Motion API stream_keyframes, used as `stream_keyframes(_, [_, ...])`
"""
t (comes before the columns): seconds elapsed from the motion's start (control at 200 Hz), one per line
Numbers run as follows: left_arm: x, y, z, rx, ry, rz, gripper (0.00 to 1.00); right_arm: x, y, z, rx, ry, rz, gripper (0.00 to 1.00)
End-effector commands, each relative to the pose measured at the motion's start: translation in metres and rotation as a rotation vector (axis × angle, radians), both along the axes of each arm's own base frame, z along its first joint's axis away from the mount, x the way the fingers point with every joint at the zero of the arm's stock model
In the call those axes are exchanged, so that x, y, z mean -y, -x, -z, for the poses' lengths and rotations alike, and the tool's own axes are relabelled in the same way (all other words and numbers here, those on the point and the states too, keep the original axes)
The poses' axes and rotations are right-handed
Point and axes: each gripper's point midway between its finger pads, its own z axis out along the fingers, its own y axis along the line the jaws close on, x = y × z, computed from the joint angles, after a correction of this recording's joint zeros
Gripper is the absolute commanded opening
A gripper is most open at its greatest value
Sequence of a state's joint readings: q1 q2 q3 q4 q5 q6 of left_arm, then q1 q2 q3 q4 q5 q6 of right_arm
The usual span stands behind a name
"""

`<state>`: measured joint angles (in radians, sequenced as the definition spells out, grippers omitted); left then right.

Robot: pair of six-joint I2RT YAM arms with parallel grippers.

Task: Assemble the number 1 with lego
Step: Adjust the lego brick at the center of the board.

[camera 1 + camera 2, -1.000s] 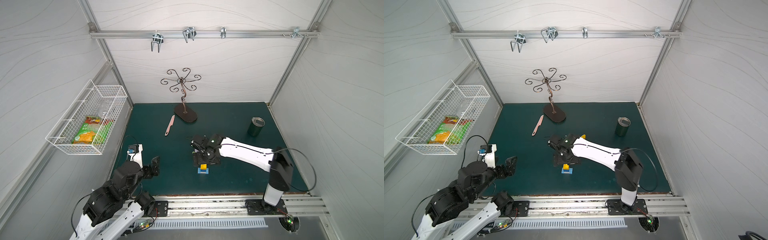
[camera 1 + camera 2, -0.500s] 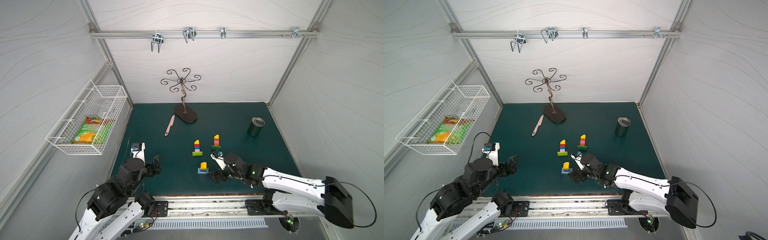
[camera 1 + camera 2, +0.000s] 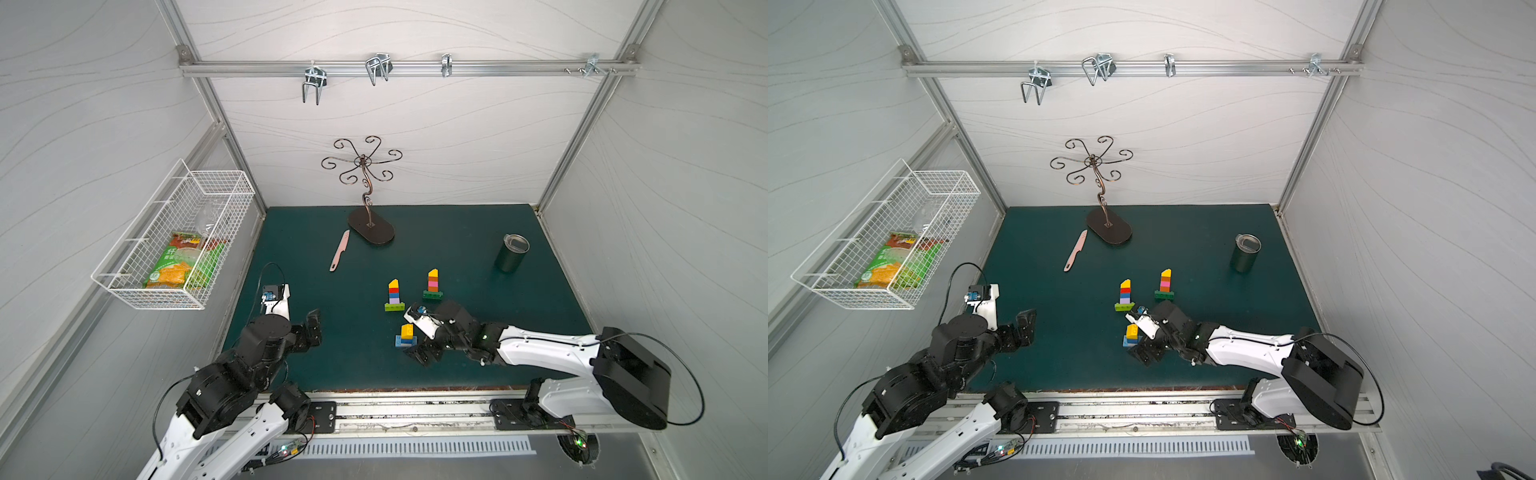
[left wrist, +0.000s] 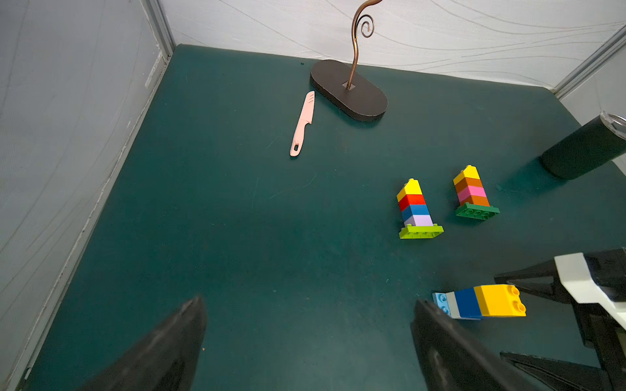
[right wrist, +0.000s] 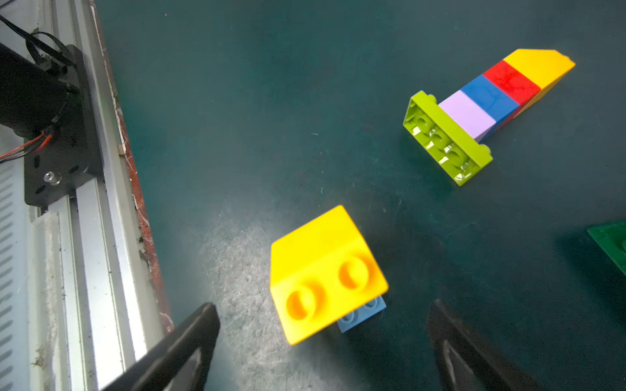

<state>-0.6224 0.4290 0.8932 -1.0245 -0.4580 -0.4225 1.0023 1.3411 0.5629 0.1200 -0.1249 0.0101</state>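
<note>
Looking down in a top view: dark-green surface point(image 3: 457, 232). Right hand point(image 5: 323, 306) low on it, jaws wide, empty. Left hand point(image 4: 310, 303) open, empty. Lime-based stack point(image 3: 394, 296) lies flat mid-surface, with the dark-green-based stack point(image 3: 432, 284) at its 2 o'clock. Short stack point(image 3: 407, 334) (light-blue, blue, yellow) stands at its 6 o'clock, between the right hand's fingertips and touching neither. The left hand is well apart at the short stack's 9 o'clock.
</note>
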Motion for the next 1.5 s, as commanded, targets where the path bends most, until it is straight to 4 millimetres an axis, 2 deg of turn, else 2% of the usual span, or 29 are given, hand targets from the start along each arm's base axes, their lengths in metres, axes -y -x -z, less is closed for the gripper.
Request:
stream_keyframes(0.0, [0.001,-0.005,-0.008,0.024,0.011,-0.016,1.00,-0.016,-0.011,-0.015,0.018,-0.063,-0.040,0.96])
stream_keyframes(0.19, [0.001,-0.005,-0.008,0.022,0.010,-0.015,1.00,-0.024,-0.021,-0.004,-0.036,-0.074,-0.040,0.93])
stream_keyframes(0.33, [0.001,-0.006,-0.007,0.020,0.008,-0.014,1.00,-0.029,-0.027,-0.003,-0.082,-0.106,-0.035,0.92])
stream_keyframes(0.56, [0.004,-0.007,-0.006,0.010,0.003,-0.005,1.00,-0.021,-0.050,-0.003,-0.227,-0.222,0.067,0.87])
stream_keyframes(0.68, [0.005,-0.007,-0.005,0.007,0.002,-0.001,1.00,-0.022,-0.054,-0.005,-0.288,-0.260,0.086,0.87])
stream_keyframes(0.87, [0.006,-0.008,-0.005,0.005,0.003,0.002,1.00,-0.025,-0.063,0.013,-0.362,-0.251,0.129,0.85])
stream_keyframes(1.031, [0.005,-0.007,-0.006,0.009,0.005,0.000,1.00,-0.016,-0.072,0.021,-0.376,-0.239,0.210,0.84])
stream_keyframes(1.166, [0.006,-0.007,-0.005,0.007,0.004,0.004,1.00,-0.006,-0.078,0.006,-0.350,-0.210,0.312,0.87])
stream_keyframes(1.191, [0.006,-0.008,-0.005,0.005,0.004,0.005,1.00,-0.004,-0.079,0.001,-0.332,-0.201,0.337,0.90])
stream_keyframes(1.221, [0.006,-0.007,-0.005,0.004,0.004,0.007,1.00,-0.004,-0.079,-0.008,-0.304,-0.194,0.351,0.98])
stream_keyframes(1.361, [0.008,-0.008,-0.005,0.004,0.006,0.012,1.00,-0.004,-0.073,-0.037,-0.180,-0.043,0.443,0.99])
stream_keyframes(1.496, [0.006,-0.007,-0.005,0.009,0.008,0.009,1.00,0.014,-0.070,-0.048,-0.156,0.191,0.650,0.99])
